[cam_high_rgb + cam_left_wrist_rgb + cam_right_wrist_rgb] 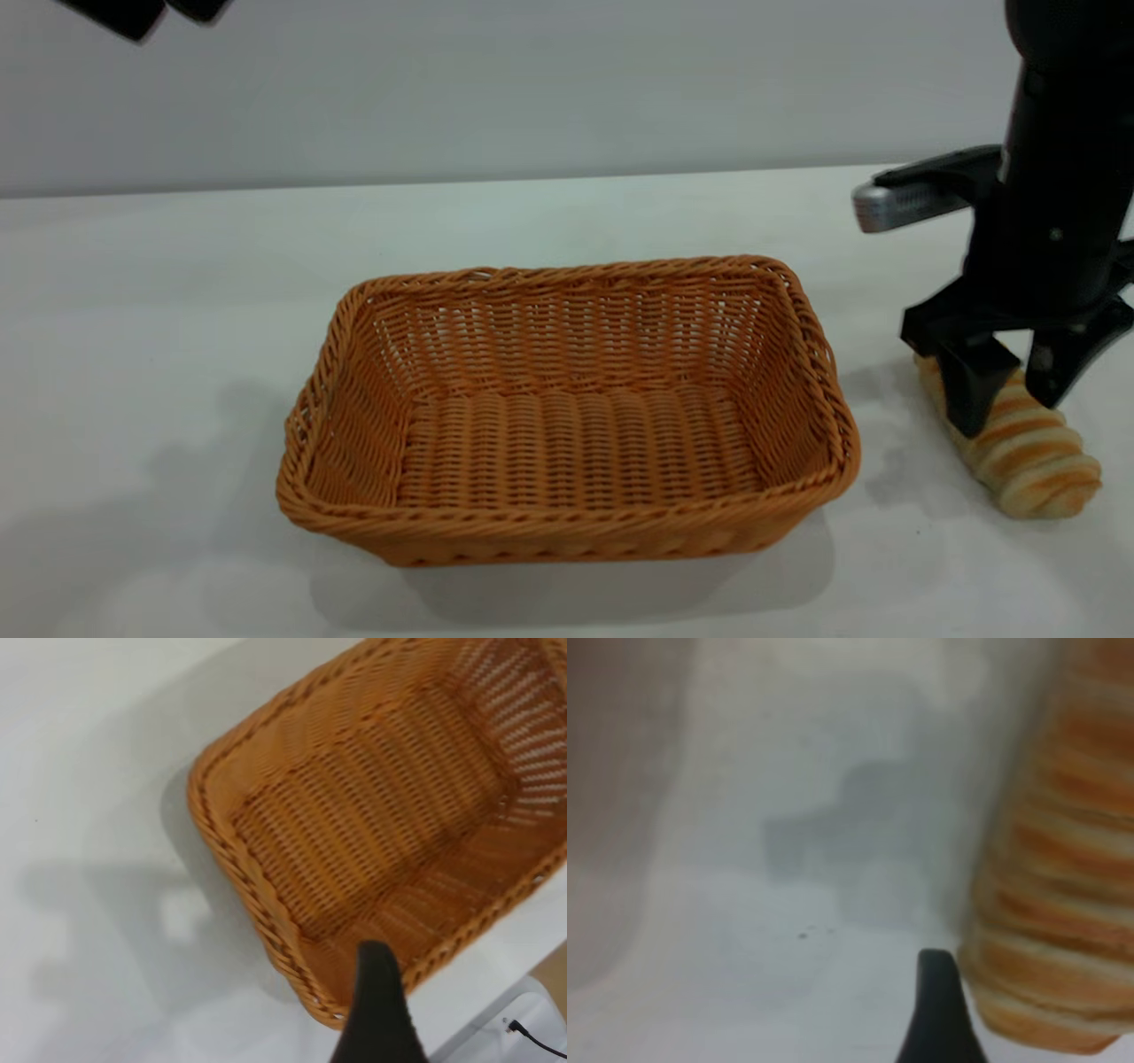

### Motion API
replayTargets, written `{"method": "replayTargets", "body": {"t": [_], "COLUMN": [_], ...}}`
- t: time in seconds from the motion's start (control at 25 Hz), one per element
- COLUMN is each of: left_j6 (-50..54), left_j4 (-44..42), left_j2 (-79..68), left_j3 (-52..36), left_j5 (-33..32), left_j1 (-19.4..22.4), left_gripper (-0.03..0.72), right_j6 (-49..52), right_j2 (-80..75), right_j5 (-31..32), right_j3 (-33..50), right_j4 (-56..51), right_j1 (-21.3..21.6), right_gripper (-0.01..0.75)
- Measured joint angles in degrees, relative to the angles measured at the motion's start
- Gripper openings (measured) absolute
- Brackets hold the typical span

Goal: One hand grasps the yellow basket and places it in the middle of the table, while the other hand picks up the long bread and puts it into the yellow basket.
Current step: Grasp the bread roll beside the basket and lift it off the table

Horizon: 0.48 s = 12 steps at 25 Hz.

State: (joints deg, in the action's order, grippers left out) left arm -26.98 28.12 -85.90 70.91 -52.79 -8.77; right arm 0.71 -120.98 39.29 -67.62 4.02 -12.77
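Just right of the already centred, empty orange-tan woven wicker basket (567, 408), the striped golden-and-cream ridged loaf (1019, 443) was straddled on the white tabletop (177, 310) by the right gripper's (1010, 394) spread fingers, not yet clamped or lifted.

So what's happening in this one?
The right gripper is down over the long bread, fingers straddling it on the table, right of the yellow basket. The basket sits mid-table, empty. The left gripper is raised at the far left, off the basket.
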Motion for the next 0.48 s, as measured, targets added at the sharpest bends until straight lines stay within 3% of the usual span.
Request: {"method": "replayTargets", "body": {"t": [0.2,0.48], "left_j6": [0.05,0.05], "left_j4": [0.27,0.27], "left_j2": [4.54,10.99], "left_j3": [0.00,-1.84], "left_j5": [-2.87,-4.33], "left_j1": [0.00,0.00], "left_gripper": [0.586,0.586], "right_j6": [-0.71,-4.68], "right_j2": [-1.34,-3.55], "right_j5": [-2.20,-4.07], "right_j3": [-0.04,-0.23], "right_j4": [-1.53,-5.27], "right_j1": [2.47,2.66], "right_gripper": [0.591,0.591]}}
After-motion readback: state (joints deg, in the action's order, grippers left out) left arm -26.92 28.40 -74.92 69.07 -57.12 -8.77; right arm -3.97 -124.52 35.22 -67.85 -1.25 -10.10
